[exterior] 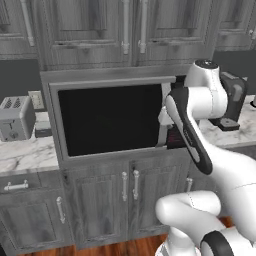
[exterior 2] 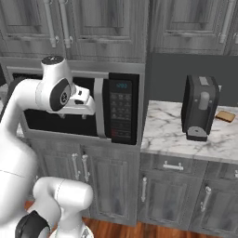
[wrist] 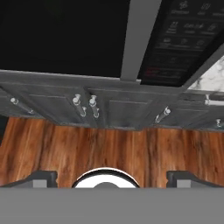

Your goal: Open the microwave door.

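black glass microwave door (exterior: pixel 107 119) in its grey metal frame sat shut, set among grey wood cabinets (exterior: pixel 100 30). its vertical silver bar handle (exterior 2: pixel 99 108) stood just beside the two-finger pincer (exterior 2: pixel 88 109), fingertips spread apart, clasping nothing.

Black-glass microwave door (exterior: pixel 110 119), seemingly grey-framed

I can't read any text here. The microwave (exterior 2: pixel 79 107) has a keypad strip (exterior 2: pixel 122 111) just beside my end effector (exterior 2: pixel 88 104), with a small display (exterior 2: pixel 122 85) glowing bluish, but its digits and the key labels are too blurred to make out.
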